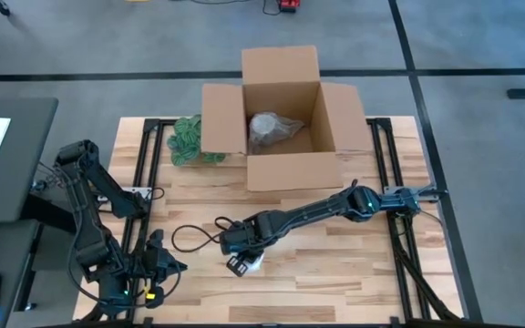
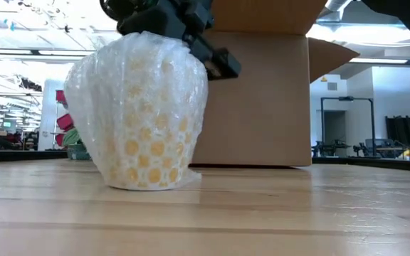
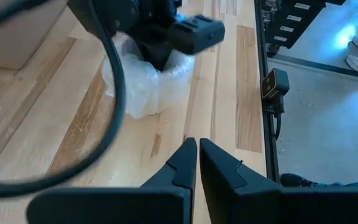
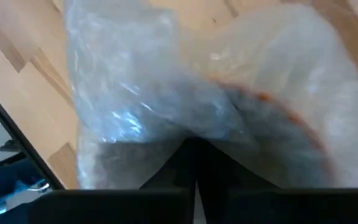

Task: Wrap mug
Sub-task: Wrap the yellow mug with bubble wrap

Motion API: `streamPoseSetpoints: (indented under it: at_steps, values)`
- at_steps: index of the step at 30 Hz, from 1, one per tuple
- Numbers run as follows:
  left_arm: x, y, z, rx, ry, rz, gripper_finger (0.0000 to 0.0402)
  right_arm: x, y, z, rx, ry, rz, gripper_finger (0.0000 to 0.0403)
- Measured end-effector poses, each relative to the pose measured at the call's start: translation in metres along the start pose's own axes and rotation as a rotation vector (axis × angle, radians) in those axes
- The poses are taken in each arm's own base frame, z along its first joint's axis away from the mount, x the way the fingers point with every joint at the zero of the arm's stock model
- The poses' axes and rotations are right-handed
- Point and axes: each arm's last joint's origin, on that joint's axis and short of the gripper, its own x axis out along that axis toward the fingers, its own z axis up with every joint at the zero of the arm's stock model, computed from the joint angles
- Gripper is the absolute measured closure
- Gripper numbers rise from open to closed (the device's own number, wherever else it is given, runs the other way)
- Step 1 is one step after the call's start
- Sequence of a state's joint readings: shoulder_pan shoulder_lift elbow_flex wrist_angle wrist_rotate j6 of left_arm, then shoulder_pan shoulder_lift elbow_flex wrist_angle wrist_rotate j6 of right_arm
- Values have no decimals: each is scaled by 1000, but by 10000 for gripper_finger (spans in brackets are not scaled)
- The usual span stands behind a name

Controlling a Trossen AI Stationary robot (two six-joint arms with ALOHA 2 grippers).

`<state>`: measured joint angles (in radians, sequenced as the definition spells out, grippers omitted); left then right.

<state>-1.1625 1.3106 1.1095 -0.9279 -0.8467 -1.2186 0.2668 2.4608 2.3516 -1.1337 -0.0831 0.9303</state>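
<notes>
The mug [image 2: 144, 114] stands on the table [image 1: 335, 273] in front of the box [image 1: 281, 118], already swathed in bubble wrap [image 4: 185, 81] from rim to foot, its yellow pattern showing through the film in the low view. The right gripper [image 1: 238, 251] sits directly over the mug's mouth, and in its wrist view the fingers look pressed together and pushed down into the gathered film at the top, so the wrap seems largely done and what is left is probably tucking the loose ends into the opening and letting go. The left gripper [image 3: 197, 158] waits near the table's front left corner, fingers closed on nothing, pointing toward the mug. Inside the box lies another wrapped bundle [image 1: 270, 130], and a heap of green stuff [image 1: 187, 141] lies just left of the box. A black cable [image 1: 194, 239] loops on the boards just left of the right gripper; it lies between the two arms and could snag if the left arm comes in to help. Otherwise the boards around the mug are bare wood
</notes>
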Motion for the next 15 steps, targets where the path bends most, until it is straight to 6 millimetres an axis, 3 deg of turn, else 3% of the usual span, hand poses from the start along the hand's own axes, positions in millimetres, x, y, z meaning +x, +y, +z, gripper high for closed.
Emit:
streamPoseSetpoints:
  at_steps: [15]
  values:
    - [0,0,0,0,-1,1,400,-63,9,1,61,-82,149,403]
